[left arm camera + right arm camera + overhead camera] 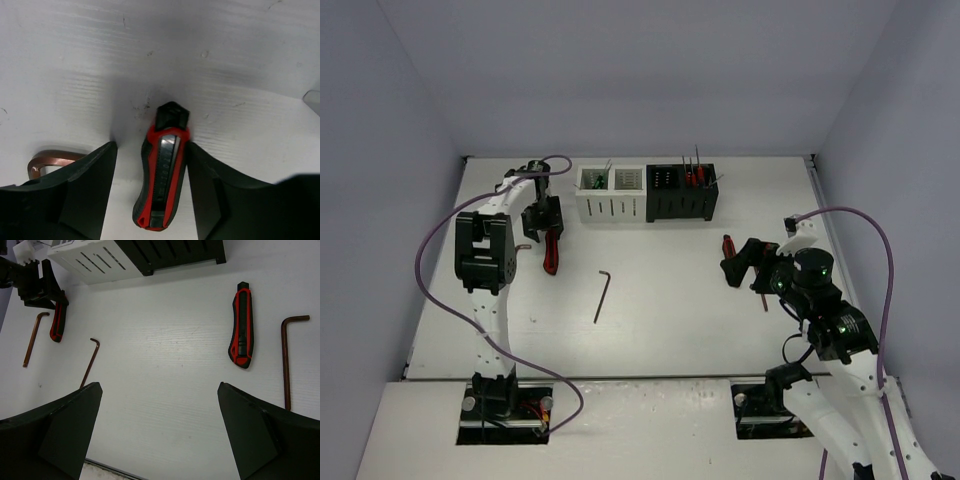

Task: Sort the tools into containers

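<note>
Black right gripper [740,262], nearest the bases, hangs wide open over a red-and-black utility knife [241,325] and a copper hex key [286,360], nothing held. Farther up the tabletop [660,290], left gripper [152,147] straddles a second knife [162,175] lying flat, jaws parted, not yet pinching. Judged light, rigid, ribbed plastic sides — little slip; pinch across mid-body, clear of the black nose. Hex key judged thin, low — harder to lift. Farthest: white container [612,195], black container [682,192], tools standing in both.
</note>
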### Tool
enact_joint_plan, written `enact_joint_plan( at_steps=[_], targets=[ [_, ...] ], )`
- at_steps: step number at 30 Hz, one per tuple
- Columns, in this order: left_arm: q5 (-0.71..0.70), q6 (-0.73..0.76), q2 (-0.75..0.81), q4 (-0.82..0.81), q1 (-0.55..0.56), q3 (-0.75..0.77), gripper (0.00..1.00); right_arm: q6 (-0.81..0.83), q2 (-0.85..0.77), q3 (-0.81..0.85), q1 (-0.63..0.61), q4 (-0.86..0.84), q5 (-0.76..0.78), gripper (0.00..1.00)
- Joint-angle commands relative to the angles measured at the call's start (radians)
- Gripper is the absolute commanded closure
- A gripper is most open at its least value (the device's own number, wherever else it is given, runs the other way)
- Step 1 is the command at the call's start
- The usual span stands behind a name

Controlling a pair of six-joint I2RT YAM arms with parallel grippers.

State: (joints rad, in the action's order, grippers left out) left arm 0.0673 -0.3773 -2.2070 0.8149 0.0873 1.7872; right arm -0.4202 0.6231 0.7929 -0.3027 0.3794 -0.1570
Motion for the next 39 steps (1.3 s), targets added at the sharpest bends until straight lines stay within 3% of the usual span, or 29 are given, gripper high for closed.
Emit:
enact_joint_plan(
  at_steps=[1,6,9,10,19,25,29,32,39],
  targets=[
    [-0.020,-0.019,0.025,0.004,0.006,0.042,0.52,-0.008,0.002,0.000,-0.007,-0.042,-0.001,0.01],
    [-0.018,-0.011,0.017,0.004,0.006,0.035,0.71,-0.001,0.011,0.003,-0.007,-0.042,-0.001,0.00],
    [-0.012,-0.009,0.053,0.004,0.005,0.026,0.97,0.001,0.012,0.006,-0.007,-0.042,-0.001,0.00],
    [-0.015,-0.006,0.070,0.005,0.004,0.023,1.00,0.003,0.013,0.006,-0.007,-0.042,0.000,0.00],
    [-0.058,0.045,0.341,0.002,-0.013,0.070,1.00,0.015,0.017,0.010,-0.007,-0.042,0.005,0.00],
    [-0.074,0.087,0.501,-0.033,-0.005,0.229,1.00,0.028,0.016,0.009,-0.007,-0.042,0.004,0.00],
    [0.002,0.102,0.577,-0.201,0.049,0.214,1.00,0.035,0.015,0.008,-0.007,-0.042,0.006,0.00],
    [0.018,0.144,0.626,-0.464,0.129,0.138,1.00,0.044,0.021,0.010,-0.007,-0.043,0.006,0.00],
    [0.090,0.157,0.528,-0.768,0.235,0.138,1.00,0.066,0.037,0.025,-0.007,-0.043,-0.001,0.00]
  ],
)
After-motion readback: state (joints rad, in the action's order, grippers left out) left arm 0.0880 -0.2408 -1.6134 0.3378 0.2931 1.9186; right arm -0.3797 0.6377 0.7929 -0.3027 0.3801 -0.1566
